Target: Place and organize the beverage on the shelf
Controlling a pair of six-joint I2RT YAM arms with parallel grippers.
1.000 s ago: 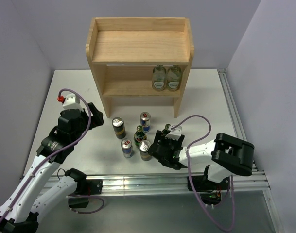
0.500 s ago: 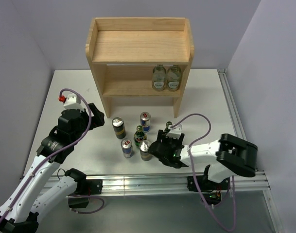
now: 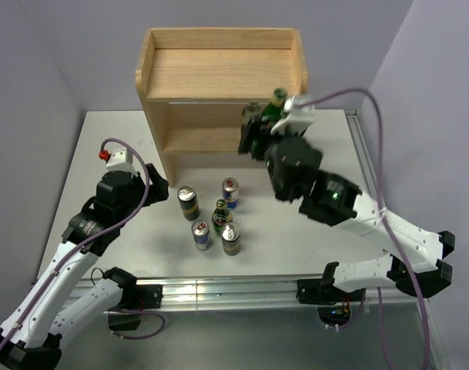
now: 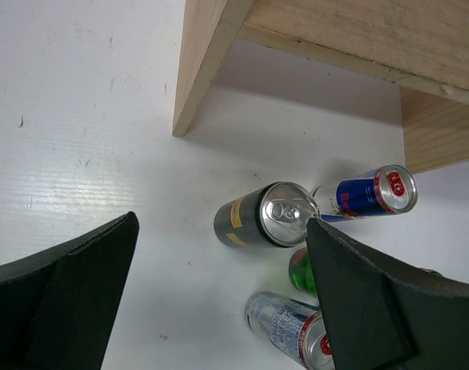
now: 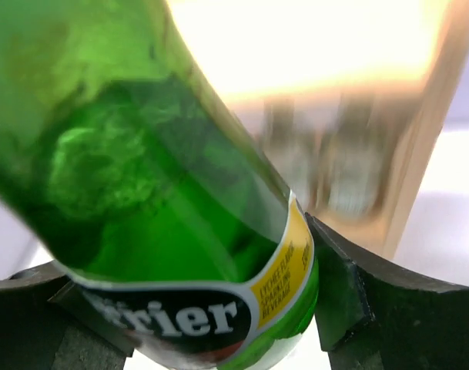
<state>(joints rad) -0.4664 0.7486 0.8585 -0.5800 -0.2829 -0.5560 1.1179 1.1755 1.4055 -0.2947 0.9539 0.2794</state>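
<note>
The green glass bottle [image 5: 165, 177] has a dark label [image 5: 172, 327] with white letters reading "rrier", the start cut off. The yellow band [image 5: 284, 270] beside it carries print too small to read. The far blue-and-silver can [image 4: 357, 196] shows a red mark on its lid, and the black-and-gold can [image 4: 246, 222] a yellow patch; neither is legible.

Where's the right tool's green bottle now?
Top view, right of centre: green bottle in the right tool, raised before the shelf's lower tier, at its right end.
</note>
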